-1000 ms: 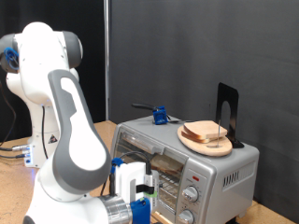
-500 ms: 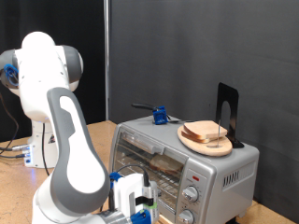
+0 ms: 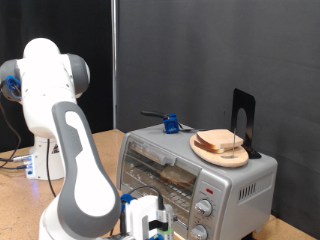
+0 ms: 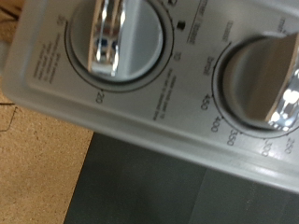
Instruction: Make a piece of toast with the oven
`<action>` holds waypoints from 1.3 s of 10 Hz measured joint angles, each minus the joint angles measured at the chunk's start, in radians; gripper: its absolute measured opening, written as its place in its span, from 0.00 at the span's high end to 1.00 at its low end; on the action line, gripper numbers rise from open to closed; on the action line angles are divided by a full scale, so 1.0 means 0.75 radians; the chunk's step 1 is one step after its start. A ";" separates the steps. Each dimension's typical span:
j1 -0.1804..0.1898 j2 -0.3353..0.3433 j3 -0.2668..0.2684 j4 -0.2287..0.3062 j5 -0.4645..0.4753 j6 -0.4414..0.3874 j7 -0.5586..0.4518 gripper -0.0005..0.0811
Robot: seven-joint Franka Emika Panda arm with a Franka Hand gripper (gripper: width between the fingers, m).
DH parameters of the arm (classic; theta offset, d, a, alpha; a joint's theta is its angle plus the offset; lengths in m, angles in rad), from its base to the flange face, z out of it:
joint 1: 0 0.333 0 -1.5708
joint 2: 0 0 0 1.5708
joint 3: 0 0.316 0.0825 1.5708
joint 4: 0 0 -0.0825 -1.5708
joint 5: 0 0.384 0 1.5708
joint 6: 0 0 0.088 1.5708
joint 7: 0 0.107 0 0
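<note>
Wrist view alone shows oven (image 4: 177, 112) knobs (image 4: 120, 42) close-up.

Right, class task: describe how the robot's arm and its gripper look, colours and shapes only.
The arm is made of rounded, glossy white shells with grey bands at the joints. A blue ring marks the top joint. The gripper is a white block with blue and black parts. Cables lie by the base.

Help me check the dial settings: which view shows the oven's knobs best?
The wrist view: two round knobs fill it, with temperature numbers printed beside one. The exterior view shows most of the oven, but its knobs are small there, unreadable, to the right of the gripper low in front.
</note>
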 joint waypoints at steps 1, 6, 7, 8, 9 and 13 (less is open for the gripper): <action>0.009 0.003 0.010 0.000 0.006 0.013 0.000 0.00; 0.056 0.010 0.049 0.000 0.010 0.046 -0.003 0.00; 0.055 0.010 0.050 -0.003 0.013 0.046 -0.008 0.00; 0.055 0.010 0.050 -0.007 0.022 0.046 -0.018 0.00; 0.055 0.010 0.050 -0.012 0.031 0.046 -0.024 0.00; 0.070 0.009 0.065 -0.037 0.034 0.071 -0.035 0.34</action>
